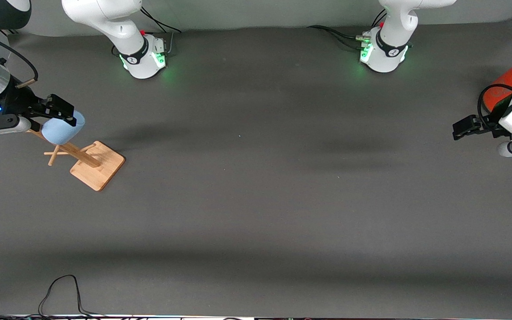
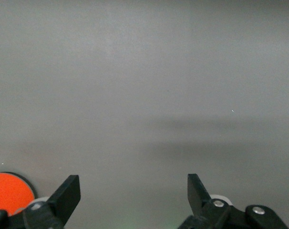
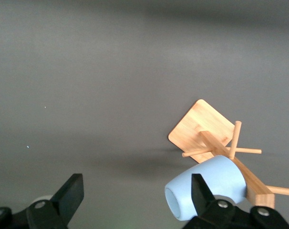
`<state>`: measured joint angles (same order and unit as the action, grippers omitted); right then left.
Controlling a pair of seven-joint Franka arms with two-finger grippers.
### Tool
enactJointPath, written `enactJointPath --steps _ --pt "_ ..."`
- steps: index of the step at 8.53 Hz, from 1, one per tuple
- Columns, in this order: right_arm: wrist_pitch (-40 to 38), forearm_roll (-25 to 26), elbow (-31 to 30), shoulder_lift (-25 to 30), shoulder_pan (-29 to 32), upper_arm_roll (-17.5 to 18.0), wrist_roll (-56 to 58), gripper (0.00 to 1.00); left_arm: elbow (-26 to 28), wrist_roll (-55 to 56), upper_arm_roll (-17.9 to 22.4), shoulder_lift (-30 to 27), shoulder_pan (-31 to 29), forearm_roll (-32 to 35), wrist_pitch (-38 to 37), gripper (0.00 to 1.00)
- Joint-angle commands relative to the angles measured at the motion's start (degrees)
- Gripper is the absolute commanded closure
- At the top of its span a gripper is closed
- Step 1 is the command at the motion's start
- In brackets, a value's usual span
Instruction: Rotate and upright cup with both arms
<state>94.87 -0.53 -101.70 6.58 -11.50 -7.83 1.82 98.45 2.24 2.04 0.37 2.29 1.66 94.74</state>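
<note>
The light-blue cup [image 1: 62, 128] hangs tilted on a peg of a wooden rack [image 1: 98, 165] at the right arm's end of the table. My right gripper [image 1: 56, 111] is open beside the cup, which lies beyond one finger, not between the two. In the right wrist view the cup [image 3: 209, 188] points one round end at the camera, partly hidden by one of my right gripper's [image 3: 136, 188] fingers [image 3: 199, 191]. My left gripper [image 1: 462, 129] is open and empty above the table at the left arm's end, and the left wrist view [image 2: 134, 191] shows only bare mat between its fingers.
A large orange-red container [image 1: 505, 86] stands beside the left arm's wrist, and its orange top shows in the left wrist view [image 2: 8, 191]. The rack's square base and crossed pegs [image 3: 201, 126] sit under the cup. A black cable [image 1: 60, 291] loops at the table's edge nearest the camera.
</note>
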Motion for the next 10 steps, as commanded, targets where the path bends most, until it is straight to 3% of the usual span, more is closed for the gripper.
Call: enactJointPath --steps 1,7,10 --pt "-0.48 -1.41 1.77 -1.30 -0.10 -0.34 -0.42 0.00 0.16 0.30 -0.02 -0.54 0.09 0.36 0.00 0.00" --pt "-1.79 -1.41 1.94 -1.48 -0.01 -0.86 -1.46 0.00 -0.10 1.18 0.07 -0.72 -0.18 0.10 -0.44 0.00" --pt "-8.34 -2.19 6.48 -1.04 0.33 -2.01 -13.38 0.00 -0.10 1.18 0.07 -0.81 -0.18 0.01 -0.17 0.00"
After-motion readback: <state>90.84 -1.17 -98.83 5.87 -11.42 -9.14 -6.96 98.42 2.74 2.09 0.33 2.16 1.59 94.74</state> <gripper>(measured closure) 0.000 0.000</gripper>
